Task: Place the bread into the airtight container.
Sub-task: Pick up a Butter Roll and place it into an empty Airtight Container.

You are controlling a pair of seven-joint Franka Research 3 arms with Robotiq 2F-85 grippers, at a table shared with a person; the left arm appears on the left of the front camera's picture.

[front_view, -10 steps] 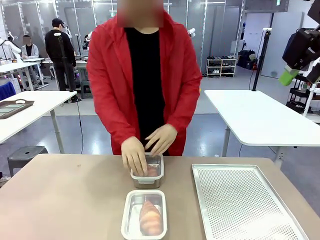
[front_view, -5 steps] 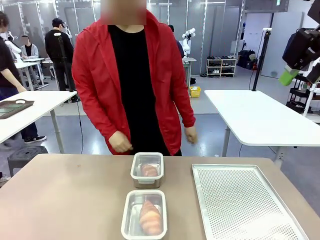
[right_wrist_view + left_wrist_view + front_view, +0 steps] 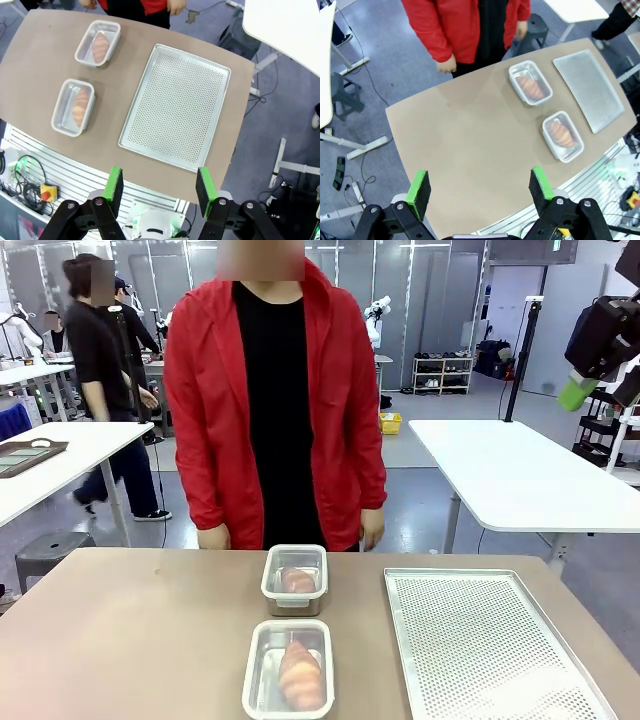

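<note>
Two clear airtight containers stand mid-table, one behind the other. The far container (image 3: pixel 295 578) (image 3: pixel 530 82) (image 3: pixel 98 43) holds a golden bread (image 3: pixel 296 581). The near container (image 3: pixel 288 668) (image 3: pixel 563 136) (image 3: pixel 73 106) holds another bread (image 3: pixel 300 675). High above the table's left end, my left gripper (image 3: pixel 479 186) is open with nothing between its fingers. My right gripper (image 3: pixel 159 186) also hangs high and open, above the table's near edge on the right, and it shows in the front view's top right corner (image 3: pixel 603 390).
A perforated metal tray (image 3: pixel 490 650) (image 3: pixel 177 105) (image 3: pixel 590 87) lies right of the containers. A person in a red jacket (image 3: pixel 275 390) stands at the far edge with hands hanging down. White tables stand behind, and another person walks at the back left.
The person's hands have left the far container and dropped to the sides as the person straightened up. Neither gripper has moved.
</note>
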